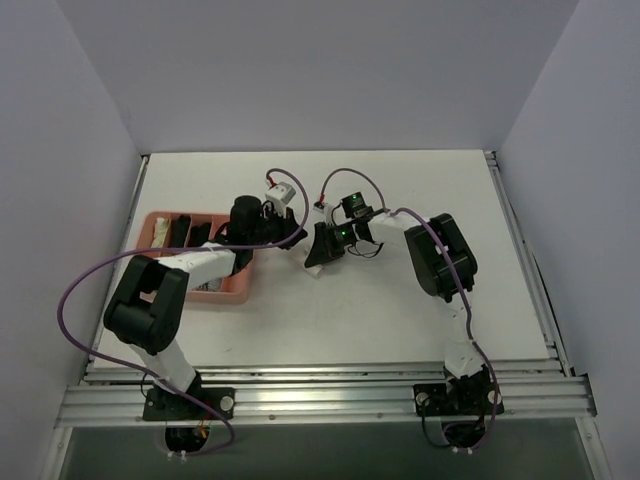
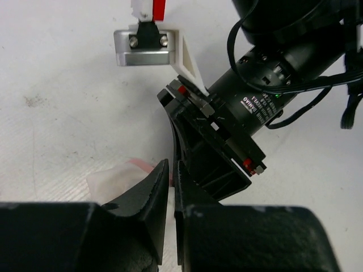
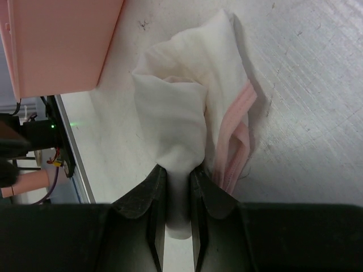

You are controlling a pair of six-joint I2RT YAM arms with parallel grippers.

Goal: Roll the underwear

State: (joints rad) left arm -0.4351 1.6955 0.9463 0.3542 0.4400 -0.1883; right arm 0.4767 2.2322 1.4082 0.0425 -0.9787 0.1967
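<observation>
At the left of the white table point(image 1: 400, 310), a pink tray point(image 1: 150, 218) with black rolled garments point(image 1: 190, 230) set in it. Just right of the tray, with its forearm crossing above the tray's near side, the left gripper point(image 2: 172, 165): fingers pressed nearly together, only a thin slit between them, nothing seen clamped in that slit. Beside its left finger in the left wrist view, a lobe of the underwear point(image 2: 113, 177), white with a pink-red edge, flat on the table; whether touching that finger, cannot tell. Farther right, at the table's middle, the right gripper point(image 3: 178, 173), angled down toward the left one and clenched on a bunched white fold of the underwear. In the right wrist view, the rest of the garment crumpled on the table beyond the fingertips, the pink trim band along its right side, the tray wall at upper left and apart from the cloth. From above, nearly all of the cloth hidden beneath the two grippers.
</observation>
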